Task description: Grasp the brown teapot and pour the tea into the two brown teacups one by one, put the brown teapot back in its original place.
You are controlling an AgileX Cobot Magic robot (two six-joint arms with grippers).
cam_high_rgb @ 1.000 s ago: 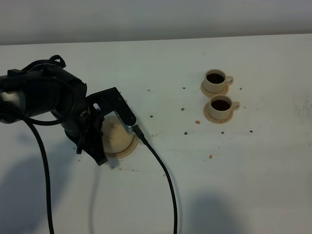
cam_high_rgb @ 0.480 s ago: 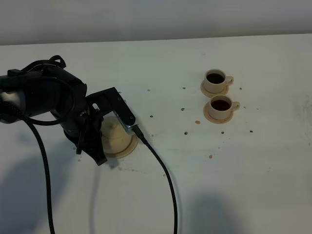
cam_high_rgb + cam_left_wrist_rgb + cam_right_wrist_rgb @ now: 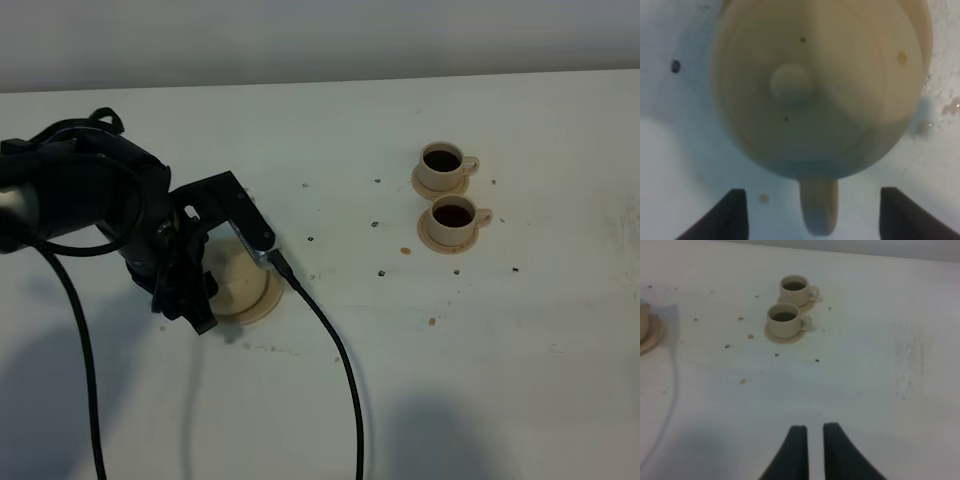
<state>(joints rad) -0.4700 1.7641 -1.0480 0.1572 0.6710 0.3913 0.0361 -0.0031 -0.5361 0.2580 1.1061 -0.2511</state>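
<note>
- White tabletop, flecked with small dark and amber spots, fills every view under a pale far wall.
- At the left of the table, the brown teapot is seen seated on the wide saucer, its original place; in the high view it is mostly hidden by the arm.
- Glazed ceramic is judged hard, brittle and slick, and now lighter, since dark tea is seen in both of the 2 brown teacups.
- Its knobbed lid appears loose-fitting, so any tilt is expected to risk it sliding off.
- The loop handle is the sensible hold; a squeeze across the round body is judged likely to slip.
- The left gripper is set directly over the pot with its fingers spread wide to either side of the handle, touching nothing.
- The cups stand on their small saucers at the far right, just beside each other.
- The right gripper is held well apart from everything, its fingers nearly together on nothing.
</note>
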